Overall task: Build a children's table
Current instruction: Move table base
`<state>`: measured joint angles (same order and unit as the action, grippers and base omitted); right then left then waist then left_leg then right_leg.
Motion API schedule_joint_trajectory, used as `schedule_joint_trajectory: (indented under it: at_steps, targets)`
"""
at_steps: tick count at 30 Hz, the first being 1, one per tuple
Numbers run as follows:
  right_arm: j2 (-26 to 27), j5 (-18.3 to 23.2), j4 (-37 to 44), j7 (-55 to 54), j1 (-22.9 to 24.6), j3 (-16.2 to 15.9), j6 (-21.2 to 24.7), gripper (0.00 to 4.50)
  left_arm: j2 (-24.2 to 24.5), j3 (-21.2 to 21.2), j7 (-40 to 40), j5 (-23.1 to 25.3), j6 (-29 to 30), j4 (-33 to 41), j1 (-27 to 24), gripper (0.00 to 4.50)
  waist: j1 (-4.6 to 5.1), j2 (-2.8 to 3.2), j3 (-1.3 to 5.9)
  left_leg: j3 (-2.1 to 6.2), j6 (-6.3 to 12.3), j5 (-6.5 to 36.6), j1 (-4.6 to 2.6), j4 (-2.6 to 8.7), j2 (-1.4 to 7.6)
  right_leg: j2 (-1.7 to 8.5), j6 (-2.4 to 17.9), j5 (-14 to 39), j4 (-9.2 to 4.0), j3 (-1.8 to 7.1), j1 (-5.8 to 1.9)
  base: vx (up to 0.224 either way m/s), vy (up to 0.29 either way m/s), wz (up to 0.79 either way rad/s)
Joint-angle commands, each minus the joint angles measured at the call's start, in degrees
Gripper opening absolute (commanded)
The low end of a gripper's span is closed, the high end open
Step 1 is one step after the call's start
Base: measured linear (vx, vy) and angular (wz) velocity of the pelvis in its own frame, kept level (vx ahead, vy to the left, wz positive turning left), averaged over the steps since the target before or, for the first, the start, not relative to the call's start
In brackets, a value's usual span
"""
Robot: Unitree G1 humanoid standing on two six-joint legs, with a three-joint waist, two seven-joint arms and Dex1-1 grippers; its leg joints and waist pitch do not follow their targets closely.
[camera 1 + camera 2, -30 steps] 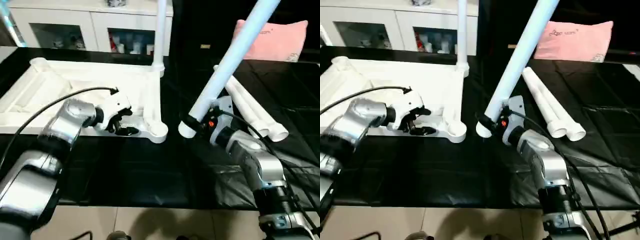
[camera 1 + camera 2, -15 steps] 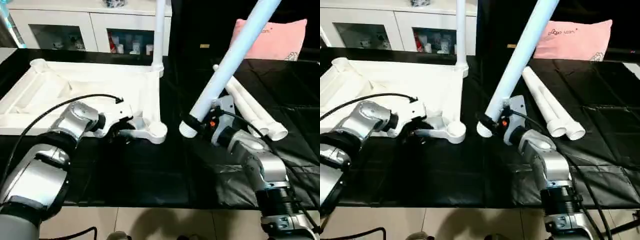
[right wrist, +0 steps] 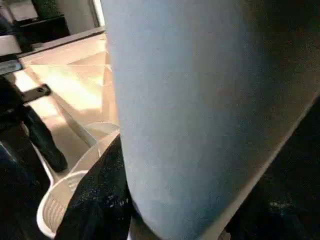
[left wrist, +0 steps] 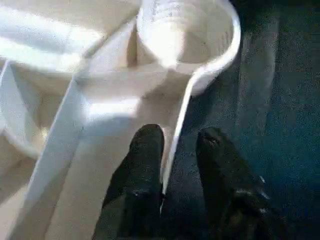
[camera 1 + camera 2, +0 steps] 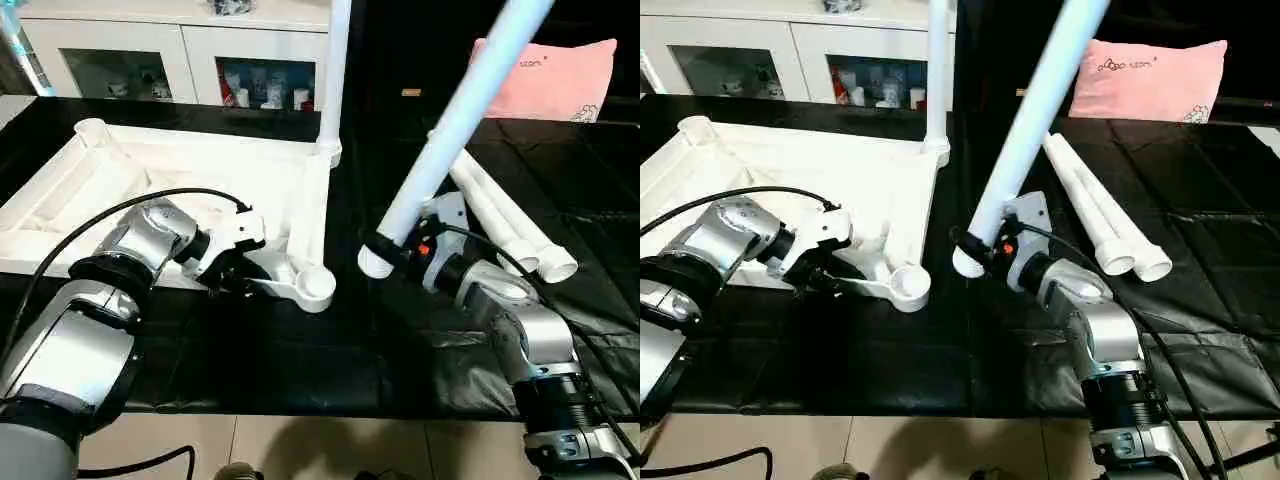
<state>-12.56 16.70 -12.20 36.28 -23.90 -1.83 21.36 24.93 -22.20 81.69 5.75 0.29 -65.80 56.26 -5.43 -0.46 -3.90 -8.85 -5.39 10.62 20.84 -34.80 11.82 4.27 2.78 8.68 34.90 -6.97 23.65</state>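
The tabletop [image 5: 180,180] lay upside down on the black cloth [image 5: 300,340], ribs up, toward the robot's left side, and one leg [image 5: 333,60] already stood upright in its far corner socket. The near corner socket [image 5: 316,286] sat open, just off the edge of the ribbing. Down at that near rim, the left gripper [image 4: 172,165] had its two black fingers [image 4: 145,150] straddling the thin edge wall of the tabletop, one pad inside, one outside, drawn close about it; whether they actually pinched the plastic, I could not tell.

Over on the right, the right gripper [image 5: 385,248] was clamped around the thick end of a second leg [image 5: 450,120], and that leg slanted steeply up and away, its lower end hanging just beside the open socket, not in it.

Two more legs [image 5: 510,225] lay side by side on the cloth beyond the right arm, well apart from the tabletop. A pink pillow [image 5: 560,80] sat at the back, and a white cabinet [image 5: 150,60] stood behind the tabletop.
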Motion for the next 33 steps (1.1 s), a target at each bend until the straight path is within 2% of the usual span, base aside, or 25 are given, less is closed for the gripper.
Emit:
schedule_joint_trajectory:
  at_steps: [1, 2, 4, 5, 7, 10, 12, 13, 15, 16, 17, 19, 20, 21, 22, 24, 26, 29, 30, 31, 33]
  targets:
    - [-0.2, -0.4, 1.1, 0.4, 0.6, -0.3, -1.6, 1.95, -1.1, 1.2, 1.1, -2.0, 2.7, 2.3, -0.6, 0.98, -0.42, 1.56, 4.97, 0.00, 0.22, 9.9, -0.31, 3.91, 1.05, 4.60, 10.3, 13.2, -4.34, 3.55, -4.71, 0.000, 0.000, 0.00]
    - [0.0, -0.3, 1.3, 0.3, 0.7, -0.2, -1.5, 1.95, -1.4, 1.3, 1.3, -2.1, 3.6, 2.9, -1.1, 0.95, -0.46, 1.44, 4.99, 0.00, 0.48, 9.8, -0.31, 3.93, 1.13, 4.53, 10.3, 13.0, -4.40, 3.53, -4.66, 0.000, 0.000, 0.00]
    - [0.1, -0.1, 1.6, 0.2, 0.8, -0.1, -1.3, 1.95, -1.6, 1.3, 1.5, -2.2, 4.5, 3.6, -1.6, 0.82, -0.57, 1.57, 4.97, -0.01, 0.75, 9.9, -0.33, 3.93, 1.06, 4.41, 10.2, 13.3, -4.49, 3.49, -4.64, 0.000, 0.000, 0.00]
    - [0.3, 0.2, 2.1, 0.0, 1.1, 0.0, -0.8, 1.95, -2.3, 1.8, 0.2, -2.3, 7.6, 5.0, -2.8, 0.68, -0.63, 1.59, 4.98, -0.02, 0.91, 9.6, -0.26, 3.93, 1.06, 4.40, 10.0, 13.4, -4.47, 3.47, -4.71, 0.000, 0.000, 0.00]
    - [0.4, 0.3, 2.5, -0.1, 1.2, 0.1, -0.4, 1.95, -2.7, 2.3, -1.3, -2.6, 9.8, 6.0, -3.7, 0.58, -0.61, 1.51, 4.93, -0.09, 1.16, 9.6, -0.29, 3.92, 1.00, 4.36, 9.8, 14.0, -4.58, 3.40, -4.66, 0.000, 0.000, 0.00]
    - [0.3, 0.4, 2.5, -0.1, 1.3, 0.0, -0.4, 1.95, -2.8, 2.4, -2.8, -2.3, 11.0, 7.3, -4.8, 0.39, -0.62, 1.53, 4.66, -0.18, 1.51, 10.6, -0.45, 3.92, 0.82, 4.40, 8.2, 19.1, -5.30, 3.21, -4.48, 0.000, 0.000, 0.00]
    - [0.4, 0.3, 2.1, -0.1, 1.3, -0.1, -0.6, 1.95, -1.9, 1.0, -5.7, 0.1, 9.8, 11.1, -8.2, 0.26, -0.34, 1.33, 4.20, -0.16, 1.21, 14.2, -1.16, 4.21, 0.73, 4.33, 5.8, 26.5, -6.41, 2.85, -4.22, 0.000, 0.000, 0.00]
    - [0.4, 0.3, 2.0, -0.1, 1.3, -0.1, -0.6, 1.95, -1.5, 0.5, -6.9, 1.1, 8.8, 11.9, -9.0, 0.18, -0.44, 1.47, 4.33, 0.05, 0.92, 14.6, -1.32, 4.25, 0.82, 4.58, 5.4, 27.6, -6.34, 2.80, -4.30, 0.000, 0.000, 0.00]
    - [0.5, 0.2, 1.7, -0.2, 1.1, 0.0, -0.6, 1.95, -1.0, 0.3, -10.0, 2.4, 9.0, 14.2, -10.8, 0.10, 0.01, 1.15, 3.90, -0.04, 0.88, 16.7, -1.79, 4.26, 0.48, 4.33, 2.6, 33.4, -7.42, 2.39, -3.86, 0.000, 0.000, 0.00]
    - [0.5, 0.2, 1.7, -0.2, 1.1, 0.0, -0.6, 1.95, -1.0, 0.3, -10.0, 2.4, 9.0, 14.2, -10.8, 0.04, 0.08, 1.37, 3.76, 0.00, 0.80, 17.5, -2.07, 4.18, 0.39, 4.44, 2.0, 35.0, -7.67, 2.17, -3.71, 0.000, 0.000, 0.00]
    - [0.5, 0.2, 1.5, -0.2, 0.9, 0.0, -0.6, 1.95, -1.6, 1.6, -10.5, 1.2, 11.7, 16.3, -11.7, 0.01, 0.45, 1.54, 3.80, 0.00, 0.90, 19.1, -3.08, 3.98, 0.28, 4.52, 0.5, 37.8, -8.62, 1.53, -3.46, 0.000, 0.000, 0.00]
    - [0.6, 0.1, 1.2, -0.3, 0.7, 0.0, -0.6, 1.95, -2.3, 2.6, -11.2, 0.0, 15.5, 19.1, -12.6, 0.01, 0.81, 1.20, 3.76, 0.13, 0.90, 19.5, -2.75, 4.10, 0.28, 4.30, -0.1, 37.9, -8.72, 1.07, -3.71, 0.000, 0.000, 0.00]
    - [0.6, 0.1, 1.1, -0.3, 0.5, 0.0, -0.5, 1.95, -2.9, 2.9, -12.0, -0.4, 17.9, 21.1, -13.2, 0.01, 0.96, 1.38, 3.80, 0.29, 0.90, 19.8, -2.65, 4.14, 0.28, 4.31, -0.8, 37.9, -8.84, 0.67, -3.82, 0.000, 0.000, 0.00]
    - [0.6, 0.1, 1.1, -0.3, 0.4, 0.0, -0.4, 1.95, -3.1, 3.0, -12.3, -0.5, 18.6, 21.6, -13.4, 0.01, 1.07, 1.82, 4.01, 0.44, 1.08, 20.1, -2.82, 4.22, 0.50, 4.38, -0.8, 36.9, -8.99, 0.42, -3.82, 0.000, 0.000, 0.00]
    - [0.6, 0.1, 1.1, -0.3, 0.3, 0.0, -0.4, 1.95, -3.4, 3.2, -13.0, -0.4, 18.8, 22.4, -13.7, 0.00, 1.29, 1.90, 4.08, 0.63, 1.32, 20.8, -2.73, 4.49, 0.88, 4.38, -0.3, 34.8, -9.03, 0.15, -4.02, 0.000, 0.000, 0.00]
    - [0.6, 0.1, 0.9, -0.2, 0.2, 0.1, -0.5, 1.95, -4.0, 3.7, -15.6, -0.2, 15.3, 23.9, -14.6, 0.00, 1.53, 2.01, 3.93, 1.01, 1.11, 23.6, -2.90, 4.75, 1.21, 4.53, -0.2, 33.8, -9.17, -0.45, -4.08, 0.000, 0.000, 0.00]
    - [0.6, 0.2, 0.8, -0.2, 0.1, 0.1, -0.4, 1.95, -3.9, 3.9, -17.8, 0.3, 10.6, 24.4, -15.0, 0.00, 1.72, 2.13, 3.89, 0.99, 1.07, 25.3, -3.61, 4.58, 1.01, 4.60, -0.3, 34.2, -9.70, -0.73, -3.72, 0.000, 0.000, 0.00]
    - [0.4, 0.3, 0.6, 0.0, 0.1, 0.3, -0.4, 1.95, -3.4, 4.9, -18.3, 0.0, 6.7, 24.1, -14.4, 0.00, 1.72, 1.92, 3.91, 0.94, 1.17, 24.7, -3.16, 4.55, 0.74, 4.83, -1.5, 34.8, -9.84, -1.19, -4.12, 0.000, 0.000, 0.00]
    - [0.4, 0.3, 0.7, 0.0, 0.1, 0.3, -0.3, 1.95, -2.9, 5.6, -17.0, -0.9, 6.9, 24.7, -14.1, 0.00, 1.85, 2.13, 4.06, 1.12, 1.01, 24.6, -2.89, 4.75, 1.07, 5.15, -1.5, 34.0, -9.59, -1.16, -4.42, 0.000, 0.000, 0.00]
    - [0.4, 0.3, 0.8, 0.0, 0.2, 0.4, -0.3, 1.95, -2.2, 5.8, -15.8, -1.3, 6.3, 25.2, -14.0, 0.20, 1.93, 2.27, 4.19, 1.36, 0.91, 24.6, -2.49, 5.07, 1.39, 5.28, -1.2, 32.2, -9.24, -1.01, -4.75, 0.000, 0.000, 0.00]
    - [0.4, 0.3, 0.8, -0.1, 0.3, 0.4, -0.3, 1.95, -1.1, 5.9, -14.1, -1.4, 5.9, 25.0, -13.4, 0.41, 2.08, 2.21, 4.24, 1.41, 0.75, 24.5, -2.29, 5.23, 1.45, 5.34, -0.7, 30.8, -8.91, -0.74, -4.77, 0.000, 0.000, 0.00]
